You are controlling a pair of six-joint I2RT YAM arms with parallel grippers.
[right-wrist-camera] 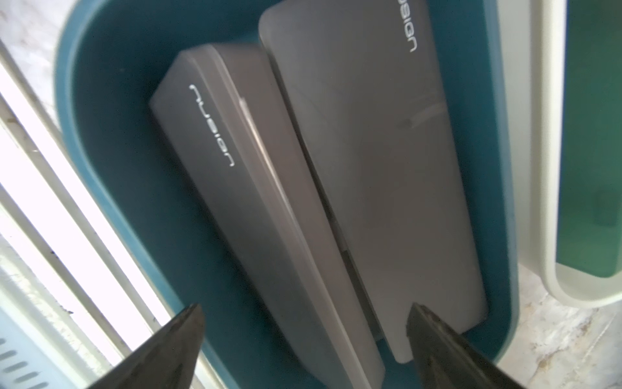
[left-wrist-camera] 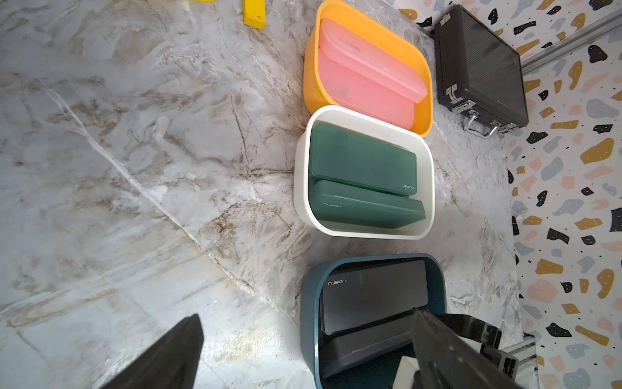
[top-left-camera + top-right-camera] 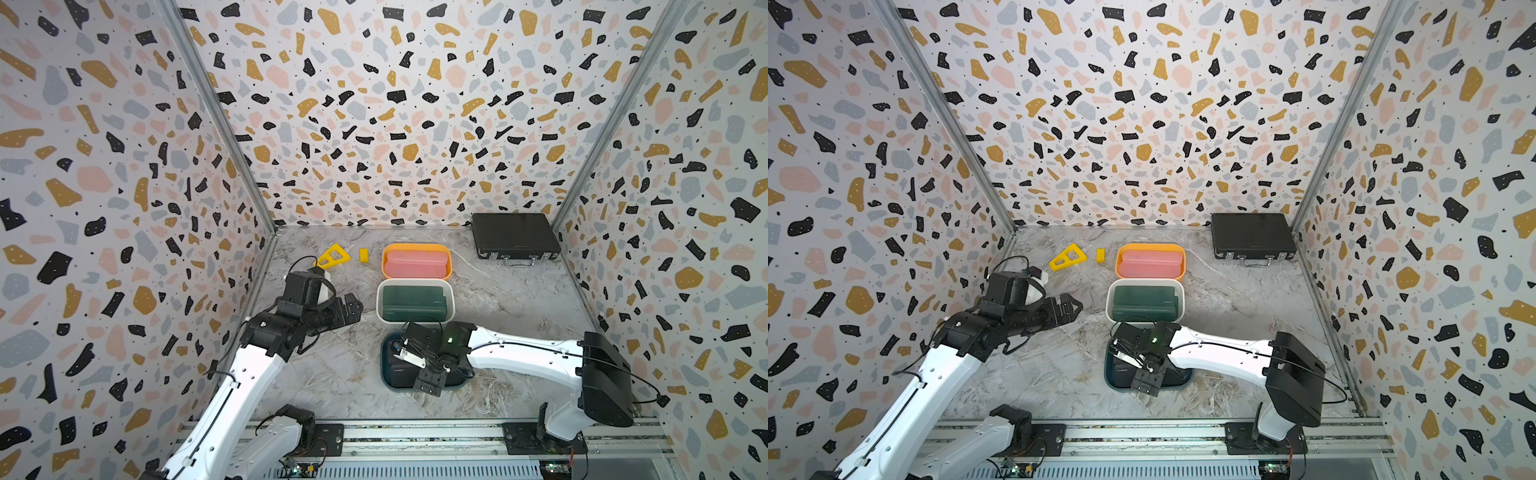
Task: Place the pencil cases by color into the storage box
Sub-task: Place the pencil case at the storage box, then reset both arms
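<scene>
Three boxes stand in a row on the grey marble-pattern counter (image 3: pixel 519 299), far to near: orange plastic storage box (image 3: pixel 415 247), white plastic storage box (image 3: pixel 380 303), dark teal plastic storage box (image 3: pixel 384 376). Orange and white sit just beside each other. In the left wrist view a strip of counter shows between white and teal.

Matte pink pencil cases (image 3: pixel 415 264): two visible, inside the orange box, one overlapping the other. Matte dark green pencil cases (image 3: pixel 413 301): two visible, inside the white box, one resting partly on the other, both with small light lettering. Matte black pencil cases (image 1: pixel 387 168): two visible, inside the teal box, lengthwise side by side. One is tilted up on its edge against the other, and each has white lettering.

Right end effector (image 3: pixel 430 384) hangs over the near part of the teal box. Its fingers (image 1: pixel 437 347) are spread wide and grip nothing; the black cases lie below them. Cannot tell whether the tips touch a case.

Left end effector (image 3: pixel 353 309) is over bare counter, left of the white box. Its fingers (image 2: pixel 175 353) are spread wide and it is empty.

Large black briefcase with metal latches (image 3: pixel 513 235) lies flat in the far right corner, well apart from the boxes. Yellow triangular plastic piece (image 3: pixel 332 255) and small yellow plastic block (image 3: pixel 363 254) lie on the far left of the counter. The block is just beside the orange box and the triangle is near the block, not touching it.
</scene>
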